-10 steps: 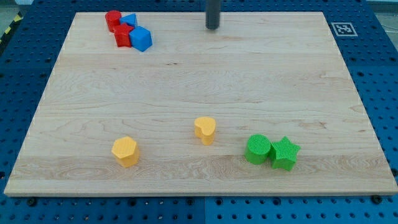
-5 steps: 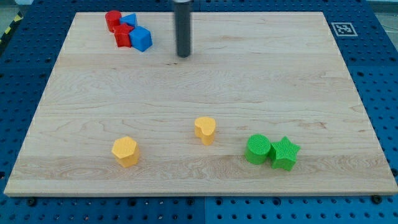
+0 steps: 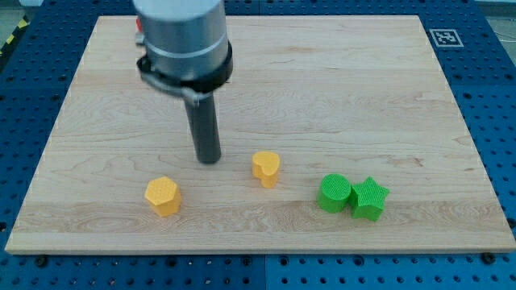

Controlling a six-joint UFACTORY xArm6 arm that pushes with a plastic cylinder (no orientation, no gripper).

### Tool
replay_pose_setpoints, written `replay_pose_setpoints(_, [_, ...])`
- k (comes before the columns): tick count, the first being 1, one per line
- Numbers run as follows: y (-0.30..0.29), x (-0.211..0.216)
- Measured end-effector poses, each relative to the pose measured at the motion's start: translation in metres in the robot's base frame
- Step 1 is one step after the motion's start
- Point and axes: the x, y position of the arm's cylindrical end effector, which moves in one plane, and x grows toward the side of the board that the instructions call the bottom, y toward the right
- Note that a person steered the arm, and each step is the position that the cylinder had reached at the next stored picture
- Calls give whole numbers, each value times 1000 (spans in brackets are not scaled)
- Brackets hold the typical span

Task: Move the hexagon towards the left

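Observation:
The yellow hexagon block [image 3: 162, 195] sits near the view's bottom left on the wooden board [image 3: 363, 97]. My tip [image 3: 209, 159] rests on the board above and to the right of the hexagon, apart from it, and to the left of the yellow heart block [image 3: 265, 168]. The arm's grey body fills the view's top left and hides the red and blue blocks there, except a sliver of red [image 3: 138, 24].
A green cylinder [image 3: 334, 192] and a green star [image 3: 369, 198] touch each other at the view's bottom right. A fiducial marker [image 3: 444, 37] is at the board's top right corner. Blue pegboard surrounds the board.
My tip has moved from the view's top centre down and left, to between the yellow hexagon and the yellow heart. The arm's body now covers the red and blue blocks. No block has moved.

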Motion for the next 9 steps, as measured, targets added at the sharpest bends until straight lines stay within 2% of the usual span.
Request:
replay_pose_setpoints(1, [0, 25])
replay_pose_setpoints(2, [1, 27])
replay_pose_setpoints(3, [-27, 41])
replay_pose_setpoints(5, [-39, 48])
replay_pose_setpoints(7, [-90, 48])
replay_pose_setpoints(8, [-81, 31])
replay_pose_setpoints(9, [-53, -16])
